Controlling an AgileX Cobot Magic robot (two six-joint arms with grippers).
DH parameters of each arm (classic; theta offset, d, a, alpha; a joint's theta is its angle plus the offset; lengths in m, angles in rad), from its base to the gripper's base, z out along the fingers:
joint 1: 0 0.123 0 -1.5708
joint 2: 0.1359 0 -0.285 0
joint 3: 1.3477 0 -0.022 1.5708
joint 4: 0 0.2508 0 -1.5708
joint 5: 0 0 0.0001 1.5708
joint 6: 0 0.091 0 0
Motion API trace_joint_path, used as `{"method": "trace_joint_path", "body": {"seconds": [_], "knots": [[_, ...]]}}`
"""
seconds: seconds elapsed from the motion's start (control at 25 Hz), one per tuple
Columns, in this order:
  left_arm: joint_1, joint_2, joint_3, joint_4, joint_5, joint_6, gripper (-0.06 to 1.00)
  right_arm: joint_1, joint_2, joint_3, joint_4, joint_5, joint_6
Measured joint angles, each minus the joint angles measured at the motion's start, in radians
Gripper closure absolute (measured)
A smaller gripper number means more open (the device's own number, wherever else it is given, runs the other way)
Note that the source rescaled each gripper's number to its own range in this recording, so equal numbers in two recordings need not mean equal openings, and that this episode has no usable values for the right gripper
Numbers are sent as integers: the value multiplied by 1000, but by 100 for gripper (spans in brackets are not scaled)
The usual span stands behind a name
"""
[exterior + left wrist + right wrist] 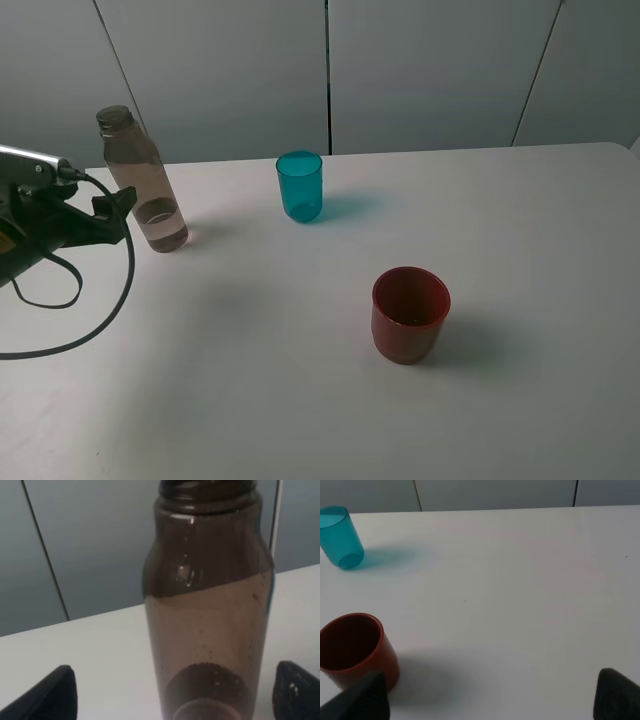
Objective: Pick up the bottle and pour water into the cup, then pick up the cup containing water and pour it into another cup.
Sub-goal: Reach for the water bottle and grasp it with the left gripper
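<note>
- up high, looking down: one white table (pixel 250 400) has three things on it: one bottle (pixel 140 180), one blue cup (pixel 300 187) and one red cup (pixel 410 315).
- the bottle stands up straight at the far left, with a little water low down inside. the blue cup stands near the back, in the middle. the red cup stands closer to the front, well apart from the other two.
- one left gripper (pixel 120 215) is at the left edge, just beside the bottle. one black cable (pixel 100 320) hangs in a loop from it.
- from the left wrist: the bottle (pixel 210 605) fills the middle and stands between two black fingers (pixel 45 695). the left gripper (pixel 172 700) is spread wide and holds nothing.
- from the right wrist: the right gripper (pixel 490 700) is spread wide too, with bare table between its two fingers (pixel 617 695). it holds nothing. the red cup (pixel 352 647) is just beside one finger, and the blue cup (pixel 340 537) is farther off.
</note>
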Motion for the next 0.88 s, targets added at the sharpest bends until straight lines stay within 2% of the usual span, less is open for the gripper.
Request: {"method": "trace_joint_path", "body": {"seconds": [0.88], "knots": [[-65, 260, -256, 4, 0, 8, -6, 0, 0, 0, 0, 0, 0]]}}
